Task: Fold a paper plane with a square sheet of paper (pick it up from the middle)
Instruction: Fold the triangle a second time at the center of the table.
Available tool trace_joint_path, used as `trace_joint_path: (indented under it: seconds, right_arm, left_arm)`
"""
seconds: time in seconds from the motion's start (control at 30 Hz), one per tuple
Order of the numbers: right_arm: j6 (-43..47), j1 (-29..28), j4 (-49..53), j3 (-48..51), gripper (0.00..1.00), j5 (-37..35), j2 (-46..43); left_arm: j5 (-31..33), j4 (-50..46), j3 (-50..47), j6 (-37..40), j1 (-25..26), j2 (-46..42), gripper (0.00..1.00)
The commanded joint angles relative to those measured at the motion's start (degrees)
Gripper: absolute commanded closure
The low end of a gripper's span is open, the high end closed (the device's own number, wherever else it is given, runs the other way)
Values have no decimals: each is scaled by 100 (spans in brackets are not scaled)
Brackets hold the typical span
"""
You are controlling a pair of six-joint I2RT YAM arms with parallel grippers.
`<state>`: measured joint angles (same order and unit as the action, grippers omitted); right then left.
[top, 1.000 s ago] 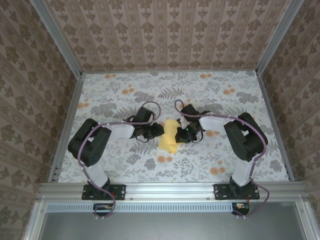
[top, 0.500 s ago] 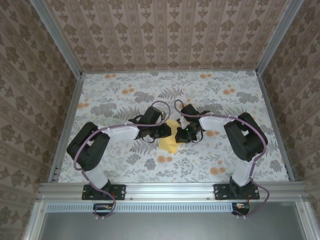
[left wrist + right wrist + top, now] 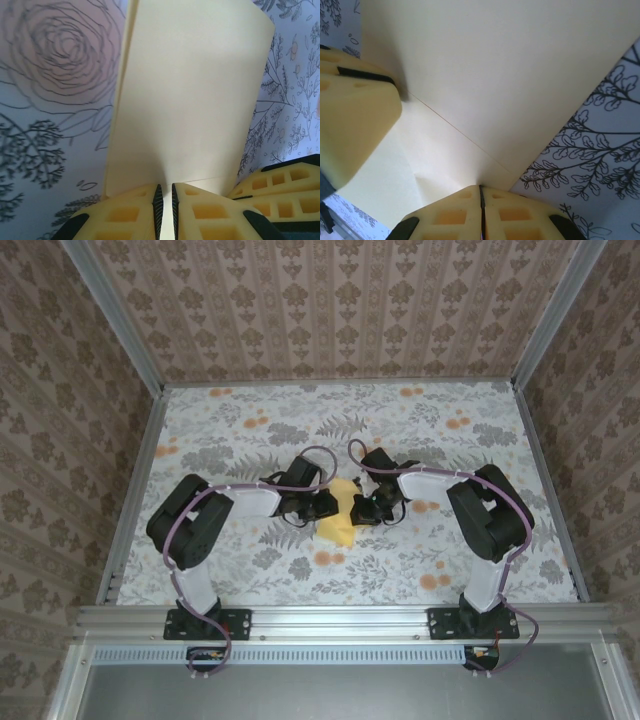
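We grip the sheet of paper (image 3: 190, 100) with one gripper: left gripper (image 3: 165, 200) nearly closed on it, right gripper (image 3: 481, 202) clamped tight.

I see a cloth (image 3: 250, 440), white w/ grey leaf print & orange blotches (image 3: 323, 558), one cluster front-centre. Brown damask walls (image 3: 340, 310) on 3 sides. Alu rail (image 3: 340, 618) along near edge. L wrist cam: big outlined rose (image 3: 55, 45) upper left. R wrist cam: fern sprigs (image 3: 580, 150) at right.
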<state>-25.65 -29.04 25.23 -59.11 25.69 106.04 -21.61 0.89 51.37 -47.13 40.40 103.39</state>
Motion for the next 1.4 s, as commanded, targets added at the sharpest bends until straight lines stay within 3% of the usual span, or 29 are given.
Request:
trace_joint_path:
  seconds: [0.0, 0.37, 0.67, 0.93, 1.2, 1.37]
  right_arm:
    - [53, 37, 401, 307, 91, -1345, 618]
    - [27, 38, 333, 322, 91, -1135, 507]
    - [22, 38, 294, 334, 91, -1036, 484]
    - [-10, 38, 80, 350, 91, -659, 267]
    - [-463, 30, -355, 174, 90, 206, -540]
    - [-688, -105, -529, 409, 90, 340, -1108]
  left_arm:
    - [437, -367, -224, 77, -327, -136, 81]
    - [253, -769, 197, 390, 72, -693, 84]
    - [59, -436, 246, 140, 319, -147, 92]
    - [320, -740, 303, 13, 361, 141, 94]
    - [411, -760, -18, -182, 469, 228, 95]
    - [412, -610, -152, -269, 519, 225, 95]
